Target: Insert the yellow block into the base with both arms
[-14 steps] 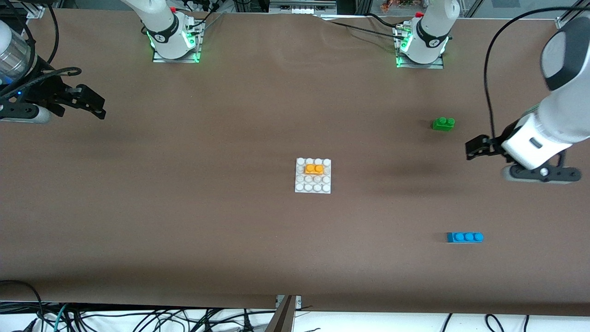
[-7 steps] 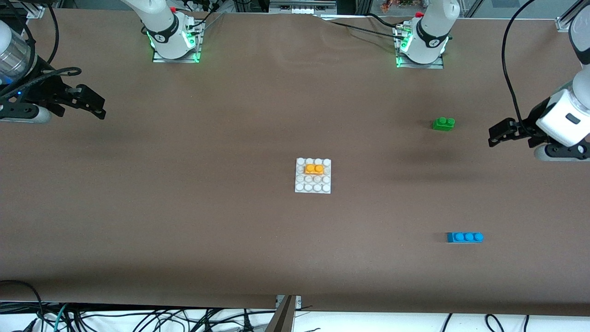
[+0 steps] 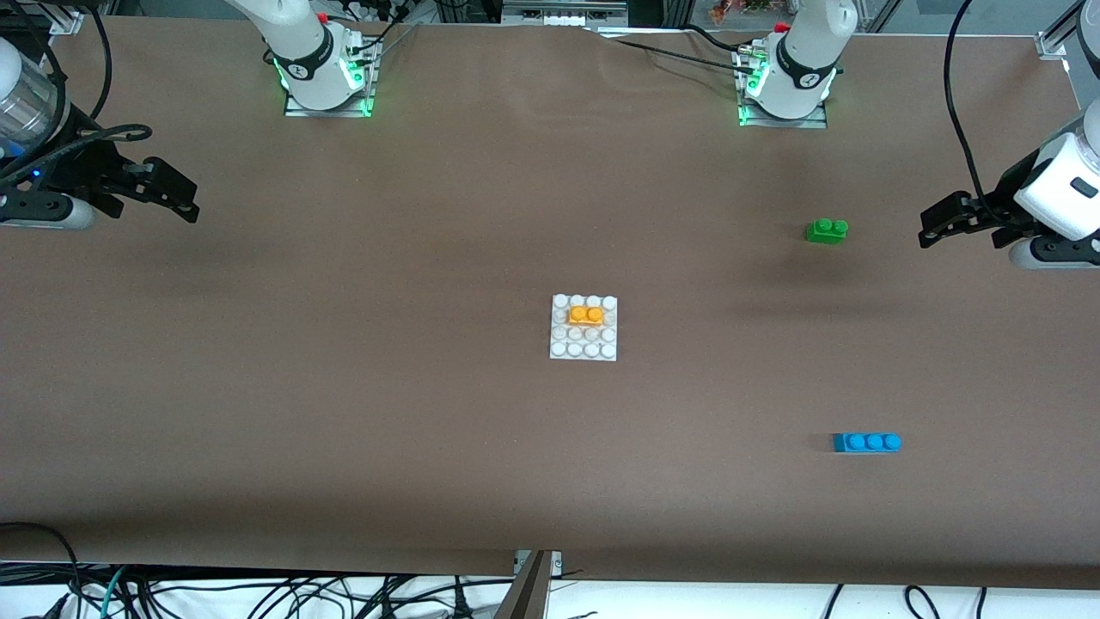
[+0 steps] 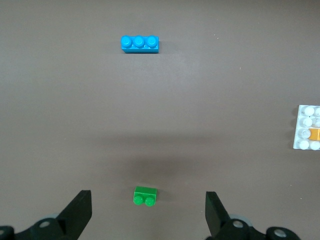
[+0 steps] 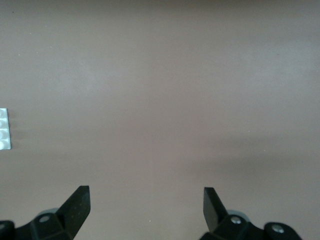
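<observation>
The yellow block (image 3: 586, 315) sits pressed onto the white studded base (image 3: 559, 348) in the middle of the table, in the second stud row from the robots' side. My left gripper (image 3: 930, 225) hangs open and empty over the table's left-arm end, a short way from the green brick. The left wrist view shows its fingers (image 4: 80, 210) spread wide, with the base (image 4: 306, 112) and a sliver of the yellow block (image 4: 314, 134) at the frame's edge. My right gripper (image 3: 185, 199) waits open and empty over the right-arm end; its wrist view catches only an edge of the base (image 5: 3, 129).
A green two-stud brick (image 3: 827, 230) lies toward the left arm's end of the table. A longer blue brick (image 3: 866, 442) lies nearer the front camera at that same end. Both show in the left wrist view, green brick (image 4: 145, 195) and blue brick (image 4: 140, 43). Brown table covering everywhere else.
My left arm has drawn back toward its end of the table and toward the robots' side, gripper still open. The right arm, the yellow block and the base have not moved.
</observation>
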Controlling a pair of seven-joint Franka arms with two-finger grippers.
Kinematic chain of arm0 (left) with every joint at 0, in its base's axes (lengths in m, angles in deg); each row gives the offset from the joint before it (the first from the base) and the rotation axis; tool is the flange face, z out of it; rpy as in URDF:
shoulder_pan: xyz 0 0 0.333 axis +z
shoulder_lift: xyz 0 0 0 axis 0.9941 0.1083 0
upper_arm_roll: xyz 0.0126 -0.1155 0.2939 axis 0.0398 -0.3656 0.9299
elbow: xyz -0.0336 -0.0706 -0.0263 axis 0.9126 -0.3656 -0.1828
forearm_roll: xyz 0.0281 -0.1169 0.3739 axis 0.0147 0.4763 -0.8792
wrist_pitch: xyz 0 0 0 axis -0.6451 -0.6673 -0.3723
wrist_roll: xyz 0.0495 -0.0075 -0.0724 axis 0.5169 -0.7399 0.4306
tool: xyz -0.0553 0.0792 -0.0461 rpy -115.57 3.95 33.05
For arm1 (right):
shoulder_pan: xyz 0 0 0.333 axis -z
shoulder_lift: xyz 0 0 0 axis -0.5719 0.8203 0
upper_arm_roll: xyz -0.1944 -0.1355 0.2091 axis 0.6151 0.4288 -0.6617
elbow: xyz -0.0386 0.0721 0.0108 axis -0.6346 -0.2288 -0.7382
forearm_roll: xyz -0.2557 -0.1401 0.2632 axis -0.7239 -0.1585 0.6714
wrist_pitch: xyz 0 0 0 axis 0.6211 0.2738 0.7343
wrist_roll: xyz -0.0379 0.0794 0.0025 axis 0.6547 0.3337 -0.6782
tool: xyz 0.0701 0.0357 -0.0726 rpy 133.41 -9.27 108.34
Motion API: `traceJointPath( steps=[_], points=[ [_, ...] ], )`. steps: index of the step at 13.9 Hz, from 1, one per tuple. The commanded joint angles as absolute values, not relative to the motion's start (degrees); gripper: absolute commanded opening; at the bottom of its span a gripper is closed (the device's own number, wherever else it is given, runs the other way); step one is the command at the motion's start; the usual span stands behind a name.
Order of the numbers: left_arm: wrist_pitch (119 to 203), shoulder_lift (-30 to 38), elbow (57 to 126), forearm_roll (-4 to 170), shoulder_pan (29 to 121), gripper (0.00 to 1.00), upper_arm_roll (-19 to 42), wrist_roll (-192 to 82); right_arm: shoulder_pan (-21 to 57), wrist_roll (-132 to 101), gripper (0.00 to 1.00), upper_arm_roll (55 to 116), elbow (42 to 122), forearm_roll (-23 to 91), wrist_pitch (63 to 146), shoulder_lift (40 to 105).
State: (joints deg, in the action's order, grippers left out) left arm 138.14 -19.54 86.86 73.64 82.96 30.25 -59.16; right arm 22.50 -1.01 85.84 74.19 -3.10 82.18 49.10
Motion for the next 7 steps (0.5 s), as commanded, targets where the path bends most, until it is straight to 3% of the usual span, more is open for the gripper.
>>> traceJointPath(
  steps=[1, 7],
  points=[
    [137.89, -20.78, 88.06, 74.91, 82.29, 1.00, 30.95, -60.30, 22.49, -0.11, 1.00, 85.80, 73.15, -2.35, 82.09, 49.45],
    [137.89, -20.70, 87.80, 74.82, 82.20, 1.00, 30.69, -60.30, 22.49, -0.03, 1.00, 85.80, 73.15, -2.26, 82.09, 49.45]
  ],
)
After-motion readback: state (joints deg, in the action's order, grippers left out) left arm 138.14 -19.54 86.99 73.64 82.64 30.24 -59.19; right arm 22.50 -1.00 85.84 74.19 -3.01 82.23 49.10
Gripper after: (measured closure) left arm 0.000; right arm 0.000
